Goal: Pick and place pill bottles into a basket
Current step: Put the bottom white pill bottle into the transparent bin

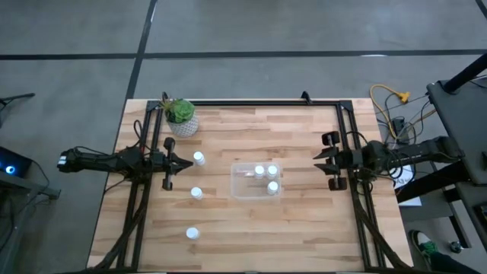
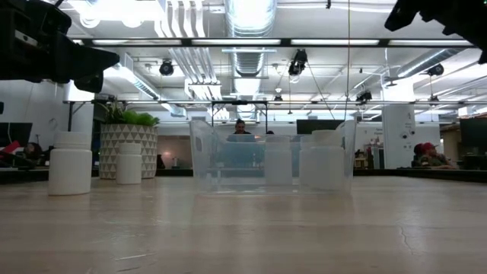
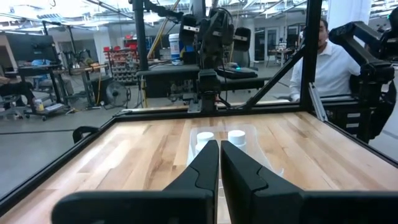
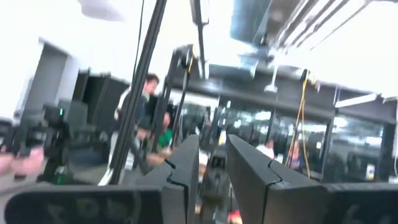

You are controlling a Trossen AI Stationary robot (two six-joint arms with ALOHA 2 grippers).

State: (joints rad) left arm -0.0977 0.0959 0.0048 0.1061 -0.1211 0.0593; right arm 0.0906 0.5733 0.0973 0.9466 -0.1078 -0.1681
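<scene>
both hands empty: left hand (image 1: 185, 162) closed, right hand (image 1: 316, 157) slightly parted, flanking basket (image 1: 237, 190)

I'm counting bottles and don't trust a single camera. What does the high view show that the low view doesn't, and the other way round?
Only the high view: both grippers in full, left and right, held at the table's sides, a third loose bottle nearest the front edge, and three bottles inside the basket.
Only the low view: the room behind, with people seated at desks.
Both: the basket, the plant pot, and two loose bottles to its left.
</scene>
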